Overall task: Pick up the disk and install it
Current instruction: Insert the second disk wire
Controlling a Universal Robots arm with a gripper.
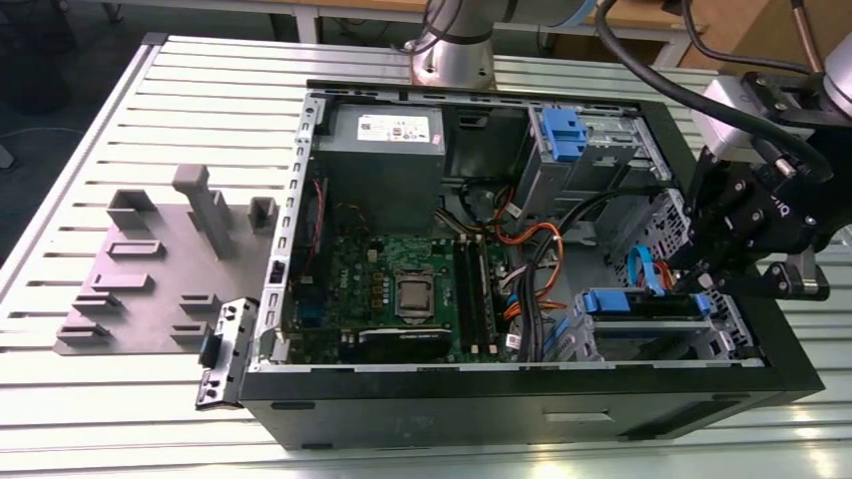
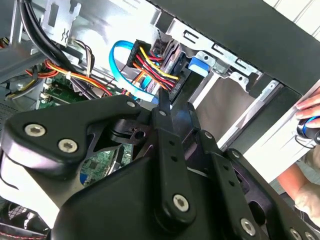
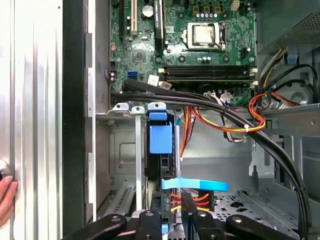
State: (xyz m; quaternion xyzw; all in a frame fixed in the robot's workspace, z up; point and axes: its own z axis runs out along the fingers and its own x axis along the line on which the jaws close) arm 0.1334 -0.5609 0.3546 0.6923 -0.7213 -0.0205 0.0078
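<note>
The disk [image 3: 160, 140] stands on edge in a slot of the cage [image 3: 125, 150], straight ahead of the jaws, its blue carrier tab at the end far from them. Its near end lies right at the jaws, where the flat blue data cable [image 3: 195, 185] and the red-and-yellow power wires [image 3: 187, 199] crowd in. I cannot tell whether the jaws are closed on the disk or merely set against it.

The likeliest trouble is the wiring. Any push or pull here could catch the data cable or pinch the power wires against the disk's end, straining the plugs. A slightly skewed push could also jam the carrier in the cage rails. The black cable bundle [image 3: 210, 102] crosses beyond the jaws, past the disk, and looks close enough to snag on a wide move. A person's hand [image 3: 6, 197] rests on the worktop off to one side of the jaws, outside the case [image 1: 533, 399] wall. It would be at risk if the case shifts.

The arm [image 1: 759, 215] reaches in over the case's side at the exterior view's right, wrist bent down, jaws aimed almost straight down at the disk's near end.
</note>
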